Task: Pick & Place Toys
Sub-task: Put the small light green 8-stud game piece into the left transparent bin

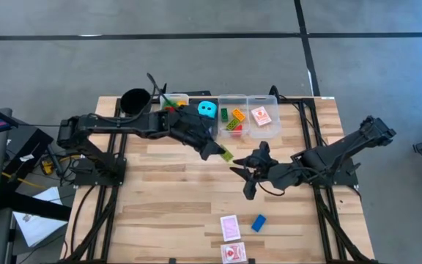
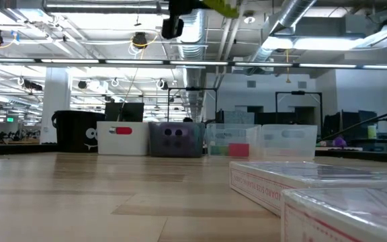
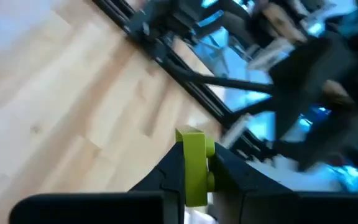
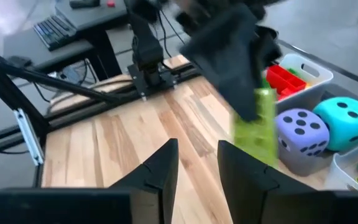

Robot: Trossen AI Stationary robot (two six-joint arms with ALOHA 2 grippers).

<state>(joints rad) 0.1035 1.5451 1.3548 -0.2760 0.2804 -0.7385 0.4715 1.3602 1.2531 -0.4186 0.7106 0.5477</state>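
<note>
Above the table's middle, your left gripper (image 1: 224, 153) pinches a yellow-green brick (image 3: 194, 167) (lifted clear of the wood), near the bins (image 1: 249, 115). Your right gripper (image 4: 197, 163) hovers just beside it, fingers nearly together on nothing. Cards (image 1: 230, 227) and a blue brick (image 1: 258, 223) lie at the near edge.

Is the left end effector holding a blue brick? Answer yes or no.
No: in the left wrist view the left end effector is shut on a yellow-green brick, while the blue brick lies on the table.
</note>
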